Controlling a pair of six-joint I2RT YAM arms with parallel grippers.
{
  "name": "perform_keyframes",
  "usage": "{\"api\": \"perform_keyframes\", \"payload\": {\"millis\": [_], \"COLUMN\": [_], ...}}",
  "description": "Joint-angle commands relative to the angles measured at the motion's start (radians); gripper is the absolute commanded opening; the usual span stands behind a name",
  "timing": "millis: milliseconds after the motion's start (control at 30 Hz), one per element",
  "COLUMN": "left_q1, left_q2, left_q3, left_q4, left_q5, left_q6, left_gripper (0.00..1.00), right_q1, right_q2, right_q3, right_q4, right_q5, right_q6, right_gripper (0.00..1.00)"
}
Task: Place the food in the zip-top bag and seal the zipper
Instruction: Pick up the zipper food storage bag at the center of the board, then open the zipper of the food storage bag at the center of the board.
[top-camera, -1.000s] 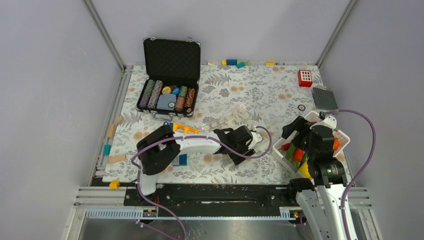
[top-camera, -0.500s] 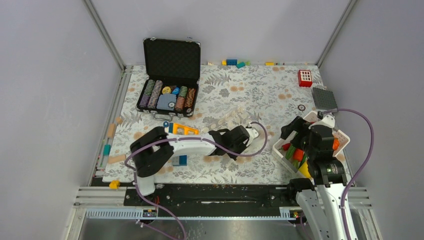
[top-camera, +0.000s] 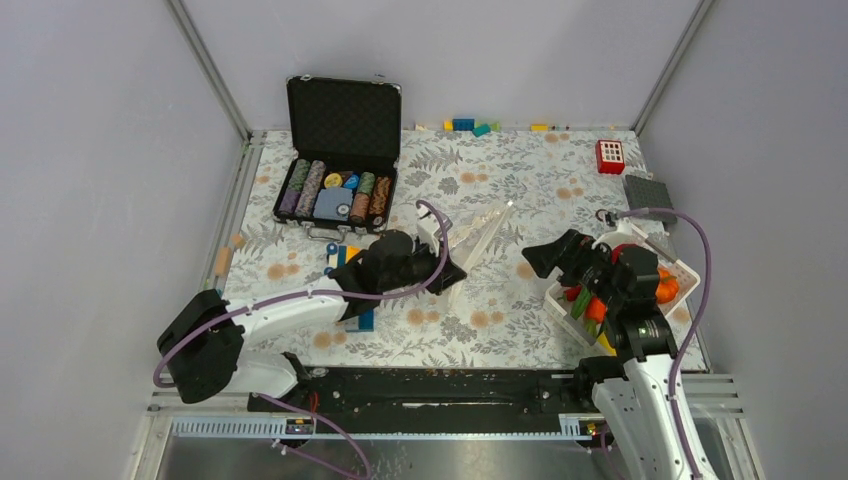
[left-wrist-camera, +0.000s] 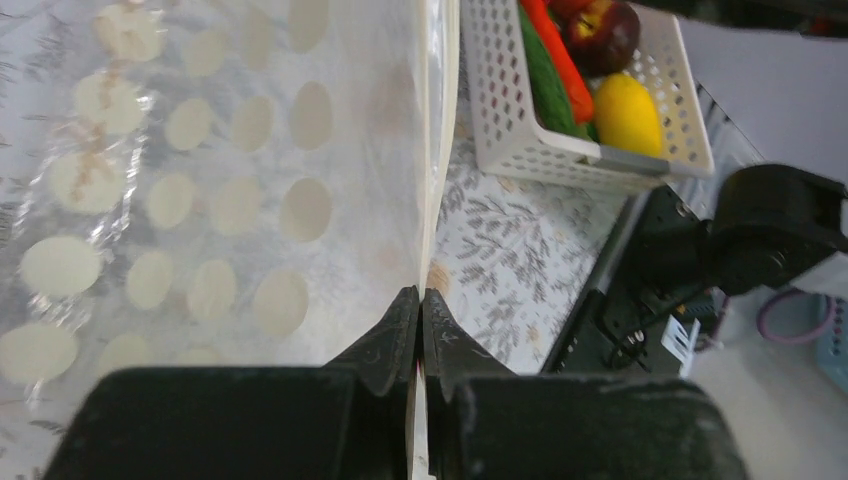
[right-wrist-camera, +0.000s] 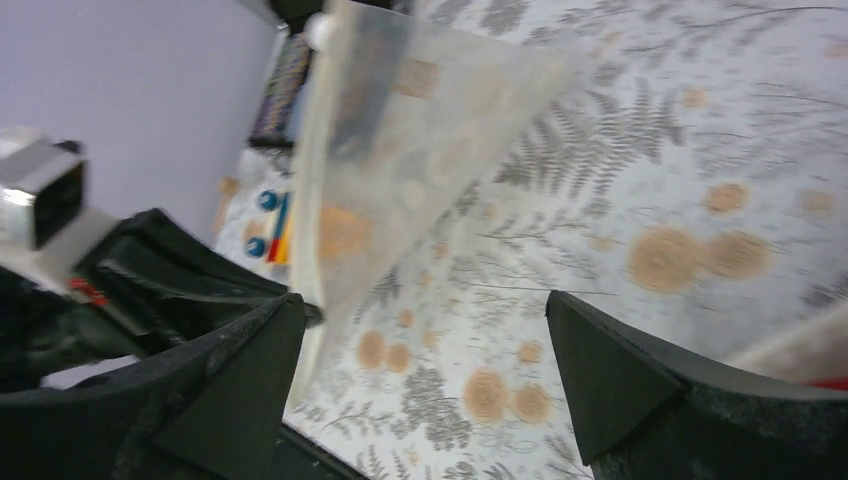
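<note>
My left gripper (top-camera: 450, 268) (left-wrist-camera: 420, 300) is shut on the edge of the zip-top bag (top-camera: 482, 232) (left-wrist-camera: 200, 200), a clear bag with cream dots. It holds the bag up off the table, standing on edge. A pale narrow strip, the zipper (left-wrist-camera: 443, 110), runs away from the closed jaws. The food (top-camera: 590, 303) lies in the white basket (top-camera: 686, 270) at the right: green pods (left-wrist-camera: 545, 75), a yellow piece (left-wrist-camera: 626, 115), red and orange pieces. My right gripper (top-camera: 548, 258) (right-wrist-camera: 425, 310) is open with nothing between its fingers. It hovers between the basket and the bag (right-wrist-camera: 400, 130).
An open black case of poker chips (top-camera: 338, 195) stands at the back left. Toy blocks (top-camera: 470, 125) line the far edge. A red block (top-camera: 610, 155) and a grey plate (top-camera: 648, 196) sit at the back right. A blue block (top-camera: 365, 320) lies under the left arm.
My left gripper closed on the bag's edge, then swung left and lifted it upright. My right gripper moved left, away from the basket and nearer the bag, still open.
</note>
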Motion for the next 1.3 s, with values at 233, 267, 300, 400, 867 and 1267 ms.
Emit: {"api": "perform_keyframes", "payload": {"millis": [233,267,300,400,867,1267], "left_q1": [-0.011,-0.012,-0.012,-0.012,-0.012,-0.059], "left_q2": [-0.032,-0.026,-0.021,-0.007,0.034,0.053], "left_q3": [-0.066,-0.068,-0.068,-0.062,-0.046,-0.01], "left_q4": [0.256,0.27,0.277,0.281,0.286,0.213], "left_q5": [0.163,0.167,0.174,0.187,0.201,0.118], "left_q6": [-0.06,-0.071,-0.078,-0.087,-0.091,-0.027], "left_gripper": [0.0,0.0,0.0,0.0,0.0,0.0], "right_q1": [0.238,0.259,0.271,0.281,0.313,0.317], "right_q2": [0.153,0.167,0.18,0.206,0.216,0.279], "right_q3": [0.034,0.044,0.05,0.048,0.037,0.052], "right_q4": [0.239,0.22,0.206,0.218,0.254,0.223], "right_q5": [0.038,0.092,0.135,0.175,0.225,0.274], "right_q6": [0.04,0.031,0.028,0.042,0.088,0.122], "right_gripper": [0.96,0.94,0.93,0.91,0.89,0.88]}}
